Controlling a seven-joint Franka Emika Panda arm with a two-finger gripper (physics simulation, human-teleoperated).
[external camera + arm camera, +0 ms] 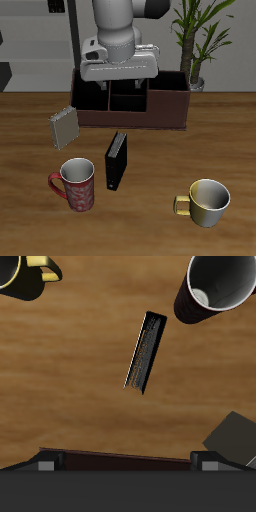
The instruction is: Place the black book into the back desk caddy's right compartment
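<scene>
The exterior camera looked from the front and above toward the robot's base at the back, taking in the whole tabletop from some way off. The wrist camera, mounted above the tool, looked straight down at close range, turned half a turn against the exterior view. Both views shared the black book, the red mug and the grey book.

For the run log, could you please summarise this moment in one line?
black book: upright on table, ungrasped | gripper: above, jaws unclear | back desk caddy: bookless
</scene>
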